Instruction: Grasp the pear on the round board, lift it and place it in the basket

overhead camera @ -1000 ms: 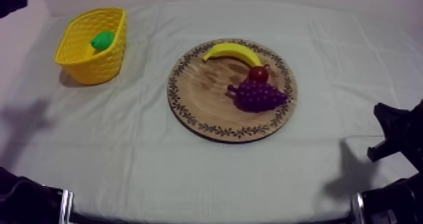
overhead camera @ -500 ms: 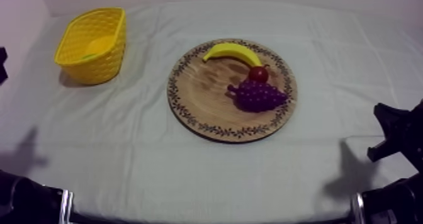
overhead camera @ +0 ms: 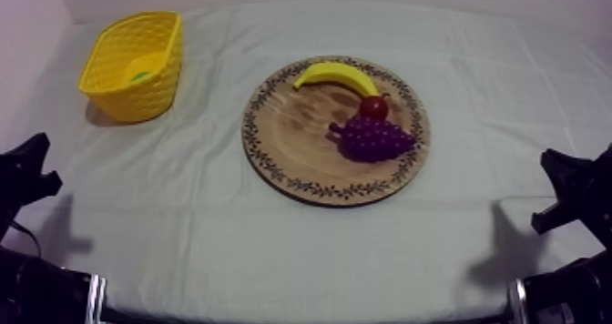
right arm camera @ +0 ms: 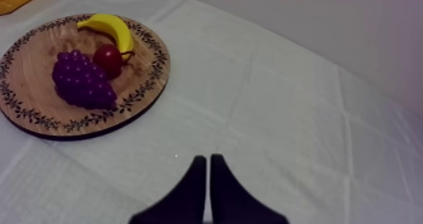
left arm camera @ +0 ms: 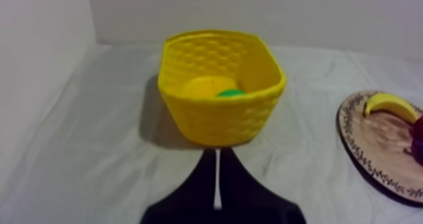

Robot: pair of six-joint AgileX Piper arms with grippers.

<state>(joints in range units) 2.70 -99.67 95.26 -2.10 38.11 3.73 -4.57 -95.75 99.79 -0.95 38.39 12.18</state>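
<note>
the pear [left arm camera: 230, 93] lies in the yellow basket [overhead camera: 137, 100], upper left of the top view. we judge it light, smooth, rigid; grip its belly. our left gripper [left arm camera: 217, 154] and right gripper [right arm camera: 208, 158] are closed, empty.

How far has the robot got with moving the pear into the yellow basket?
Looks done: the pear lies inside the yellow basket, and the wooden board holds only the banana, small red fruit and grapes. Nothing is in hand: the left pincer and right pincer are both shut on nothing, away from the fruit. Nothing seems left.
</note>
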